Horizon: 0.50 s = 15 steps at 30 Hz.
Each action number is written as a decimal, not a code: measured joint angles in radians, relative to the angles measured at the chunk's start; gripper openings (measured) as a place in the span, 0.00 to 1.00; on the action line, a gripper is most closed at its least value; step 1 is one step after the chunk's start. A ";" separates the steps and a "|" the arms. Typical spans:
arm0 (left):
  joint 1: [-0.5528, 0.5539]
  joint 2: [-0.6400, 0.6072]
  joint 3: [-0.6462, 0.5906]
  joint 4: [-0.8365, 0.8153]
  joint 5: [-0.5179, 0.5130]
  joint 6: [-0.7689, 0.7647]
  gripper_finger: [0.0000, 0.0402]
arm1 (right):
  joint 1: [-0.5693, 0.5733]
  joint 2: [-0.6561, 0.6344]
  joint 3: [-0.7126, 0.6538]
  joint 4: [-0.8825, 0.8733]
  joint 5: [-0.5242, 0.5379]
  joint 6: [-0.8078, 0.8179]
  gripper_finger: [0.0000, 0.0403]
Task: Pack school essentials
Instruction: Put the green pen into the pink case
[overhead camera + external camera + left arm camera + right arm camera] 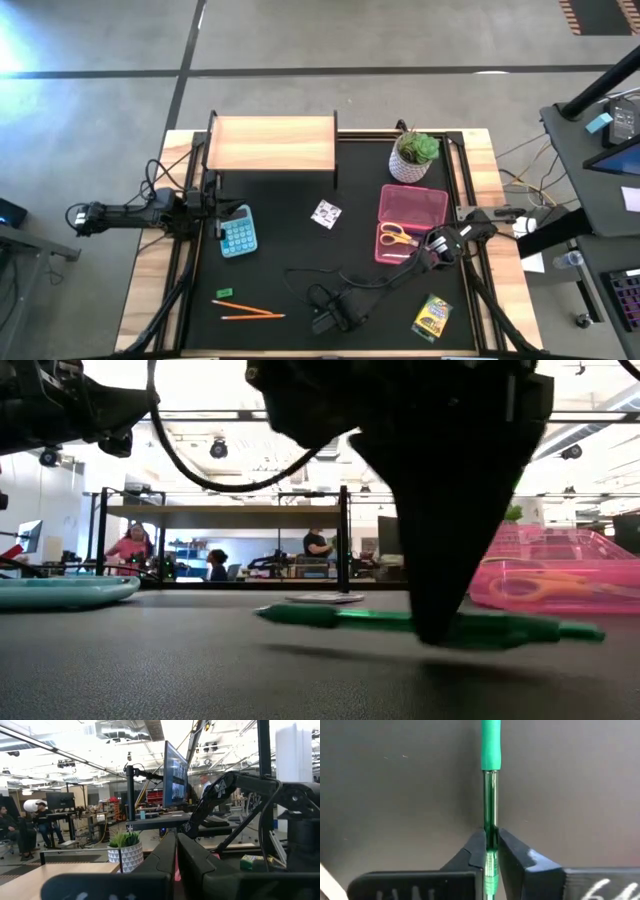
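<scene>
High view: right gripper (337,318) down low over the black bench (290,250), near its front edge, jaws hidden under the wrist. Two orange pencils (250,313) and a small green eraser (223,293) well off to one side of it, yellow-green crayon box (433,316) off to the other. Pink translucent plastic case (410,222) farther back, yellow-handled scissors (397,236) lying inside. Left gripper (212,199) parked by a light-blue calculator (238,232).

Low view: right gripper holding a slim green pen (420,622) just above the bench, pen ends sticking out both sides of the jaws.

Left wrist view: left jaws pressed together, holding nothing; white potted plant (125,852) ahead.

Right wrist view: right jaws clamped on the pen's clear barrel, green grip sleeve just beyond the fingertips (476,845).
</scene>
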<state>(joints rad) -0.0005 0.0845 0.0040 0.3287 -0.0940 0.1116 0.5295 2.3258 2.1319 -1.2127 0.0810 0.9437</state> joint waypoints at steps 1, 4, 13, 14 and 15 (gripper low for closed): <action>0.000 0.000 0.000 0.000 0.000 0.000 0.00 | -0.001 -0.010 0.000 -0.018 0.003 -0.012 0.05; 0.000 0.000 0.000 0.000 0.000 0.000 0.00 | -0.004 -0.049 -0.005 -0.097 0.023 -0.030 0.05; 0.000 0.000 0.000 0.000 0.000 0.000 0.00 | -0.020 -0.166 -0.076 -0.194 0.040 -0.123 0.05; 0.000 0.000 0.000 0.000 0.000 0.000 0.00 | -0.020 -0.185 -0.096 -0.206 0.048 -0.126 0.05; 0.000 0.000 0.000 0.000 0.000 0.000 0.00 | -0.022 -0.206 -0.122 -0.216 0.053 -0.127 0.05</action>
<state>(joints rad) -0.0003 0.0849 0.0040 0.3290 -0.0940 0.1119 0.5079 2.1201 2.0101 -1.4282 0.1337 0.8168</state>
